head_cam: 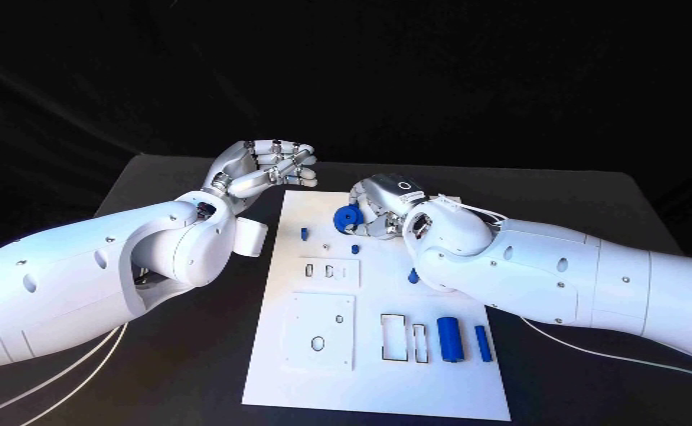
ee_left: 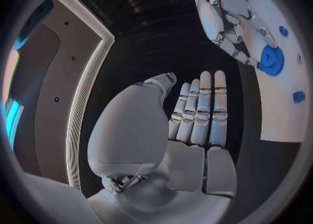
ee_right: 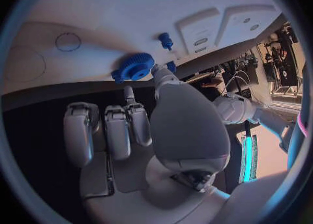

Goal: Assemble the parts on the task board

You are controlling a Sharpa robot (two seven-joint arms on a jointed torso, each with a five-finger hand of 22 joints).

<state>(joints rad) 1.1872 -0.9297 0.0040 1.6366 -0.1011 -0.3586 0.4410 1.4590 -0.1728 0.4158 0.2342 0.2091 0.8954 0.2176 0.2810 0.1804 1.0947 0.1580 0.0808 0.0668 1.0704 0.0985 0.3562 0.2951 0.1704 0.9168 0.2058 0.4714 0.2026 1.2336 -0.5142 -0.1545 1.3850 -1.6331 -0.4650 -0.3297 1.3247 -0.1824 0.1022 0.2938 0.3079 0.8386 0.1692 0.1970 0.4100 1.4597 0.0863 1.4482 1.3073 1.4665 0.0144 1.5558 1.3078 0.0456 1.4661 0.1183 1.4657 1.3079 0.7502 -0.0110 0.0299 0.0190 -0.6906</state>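
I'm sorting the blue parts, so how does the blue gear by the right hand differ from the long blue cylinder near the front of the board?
The round, toothed blue gear is flat and wide; the long blue cylinder is smooth and slender. The gear is held above the white task board's far end in the right hand's fingers; the cylinder lies untouched at the near end. Both are blue, but only the cylinder rests on the board.

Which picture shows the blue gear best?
The right wrist view: the gear shows its teeth and hub clearly, by the right hand. The left wrist view shows it near the rim; the head view shows it small, partly hidden.
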